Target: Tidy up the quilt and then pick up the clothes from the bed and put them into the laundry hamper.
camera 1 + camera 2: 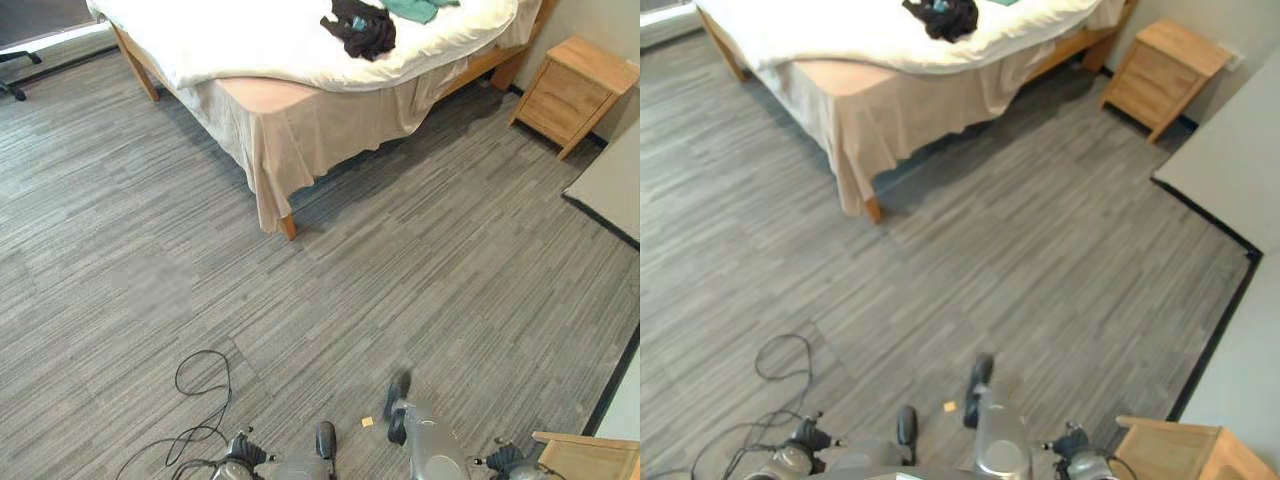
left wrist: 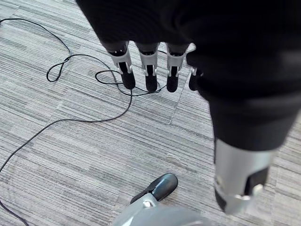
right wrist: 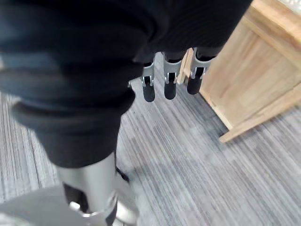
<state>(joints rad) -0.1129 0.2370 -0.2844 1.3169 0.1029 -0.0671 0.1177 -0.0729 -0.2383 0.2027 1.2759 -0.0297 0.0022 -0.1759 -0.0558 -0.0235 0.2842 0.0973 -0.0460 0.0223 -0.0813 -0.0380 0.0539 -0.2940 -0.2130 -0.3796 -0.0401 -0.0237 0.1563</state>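
The robot stands on the grey carpet (image 1: pixel 420 270), well apart from the bed (image 1: pixel 300 110), with nothing of the task begun. The white quilt (image 1: pixel 250 40) lies rumpled over the mattress, its edge drawn back at the near corner so that the tan sheet (image 1: pixel 290 130) hangs bare down to the floor. On top of the quilt sit the clothes: a dark garment (image 1: pixel 360 28) bunched in a heap and, just beside it, a green garment (image 1: pixel 415 8) at the far edge of the view. A wooden nightstand (image 1: pixel 570 90) stands near the bed's far side. The left robot hand (image 2: pixel 150 75) hangs over the carpet with fingers straight and relaxed, holding nothing; the right robot hand (image 3: pixel 167 82) hangs likewise, empty, beside a piece of light wooden furniture (image 3: pixel 254 70). The quilt looks soft, bulky and light, likely best taken by its edge near the corner and drawn flat. The clothes should be limp and light, so pinching a thick fold at the top of each heap seems the surest hold.
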